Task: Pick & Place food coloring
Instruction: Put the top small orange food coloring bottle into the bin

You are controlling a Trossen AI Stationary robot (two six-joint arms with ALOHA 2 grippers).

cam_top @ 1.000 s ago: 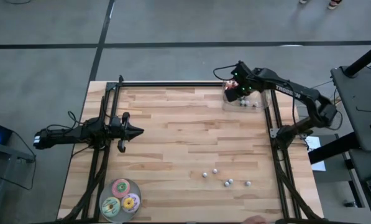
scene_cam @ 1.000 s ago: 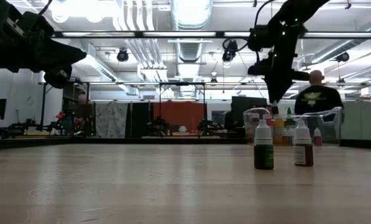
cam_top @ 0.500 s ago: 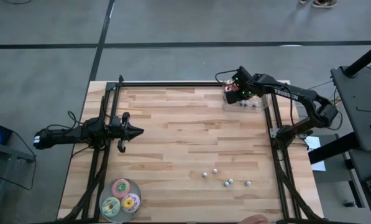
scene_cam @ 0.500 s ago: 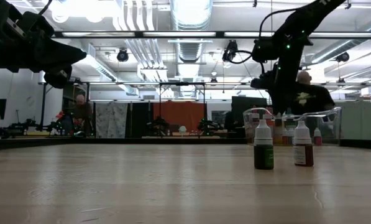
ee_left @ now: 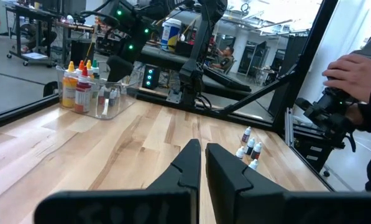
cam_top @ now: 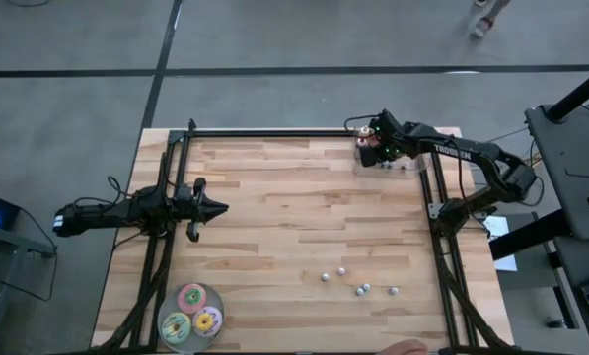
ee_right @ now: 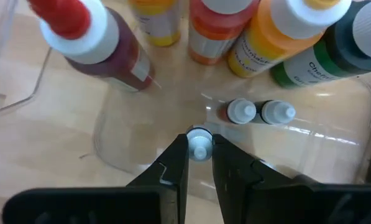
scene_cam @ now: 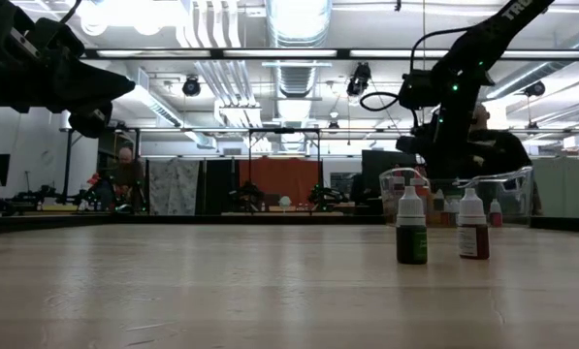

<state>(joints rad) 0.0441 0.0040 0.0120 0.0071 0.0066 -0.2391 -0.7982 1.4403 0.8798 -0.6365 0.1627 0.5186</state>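
Pinching a small bottle (ee_right: 200, 144) inside the clear bin (cam_top: 412, 166): right hand (ee_right: 200, 155); left's fingers together.

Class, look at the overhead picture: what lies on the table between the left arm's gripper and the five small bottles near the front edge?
Nothing: in the high view, only bare wooden table lies between the left gripper and the five small bottles.

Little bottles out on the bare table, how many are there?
5 little bottles, clustered on the right half of the table: one, one, one, one, one. Another might hide close beside them.
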